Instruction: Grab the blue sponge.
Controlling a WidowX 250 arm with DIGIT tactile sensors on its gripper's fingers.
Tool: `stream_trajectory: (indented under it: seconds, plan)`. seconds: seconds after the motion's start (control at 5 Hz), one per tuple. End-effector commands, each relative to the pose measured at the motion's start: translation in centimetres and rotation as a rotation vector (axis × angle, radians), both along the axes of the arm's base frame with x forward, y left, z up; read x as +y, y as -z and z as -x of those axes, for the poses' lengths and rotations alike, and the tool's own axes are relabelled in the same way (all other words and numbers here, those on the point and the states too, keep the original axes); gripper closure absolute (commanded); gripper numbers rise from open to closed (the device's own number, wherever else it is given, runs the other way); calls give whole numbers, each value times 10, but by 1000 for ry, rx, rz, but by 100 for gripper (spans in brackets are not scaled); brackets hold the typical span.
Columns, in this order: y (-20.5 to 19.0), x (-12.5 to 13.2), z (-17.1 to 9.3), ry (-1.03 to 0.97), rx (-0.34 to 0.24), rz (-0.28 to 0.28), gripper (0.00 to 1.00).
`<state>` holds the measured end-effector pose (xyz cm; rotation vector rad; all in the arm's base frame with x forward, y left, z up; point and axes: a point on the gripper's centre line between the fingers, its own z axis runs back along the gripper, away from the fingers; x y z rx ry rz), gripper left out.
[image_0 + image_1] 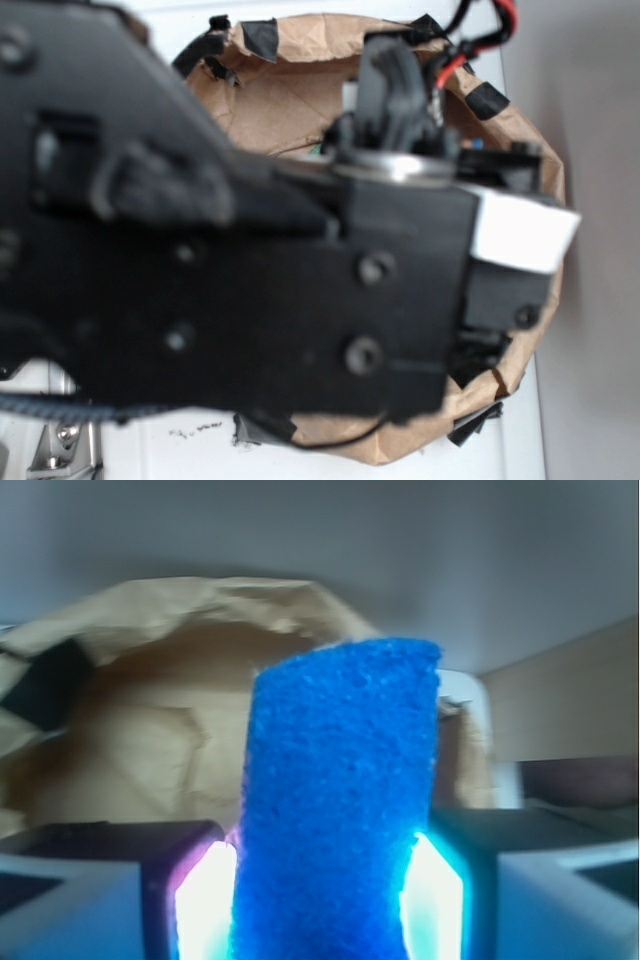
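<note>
In the wrist view the blue sponge point(340, 800) stands upright between my two fingers, its rough foam face filling the middle of the frame. My gripper point(322, 900) is shut on it, with a glowing pad point(205, 905) pressed on each side. The sponge's top end sticks out past the fingertips, in front of the paper wall. In the exterior view my black arm point(230, 270) fills most of the frame and hides the gripper and the sponge.
A crumpled brown paper bag or bowl point(290, 95) with black tape on its rim point(262, 38) surrounds the work area; its wall shows in the wrist view point(150, 720). Red and black cables point(470, 50) run at the back. A white table point(190, 450) lies below.
</note>
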<state>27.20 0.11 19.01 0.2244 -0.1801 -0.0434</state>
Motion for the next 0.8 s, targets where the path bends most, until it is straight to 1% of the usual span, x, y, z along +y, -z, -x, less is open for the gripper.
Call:
stream_trajectory:
  seconds: [0.0,0.2,0.4,0.6]
  plan:
    - [-20,16,-4,-48,-36,76,100]
    - [-14,22,-1,-59,-6,92,100]
    - [-2,21,3,-74,44,128,100]
    - [-4,18,3,-59,24,108,100]
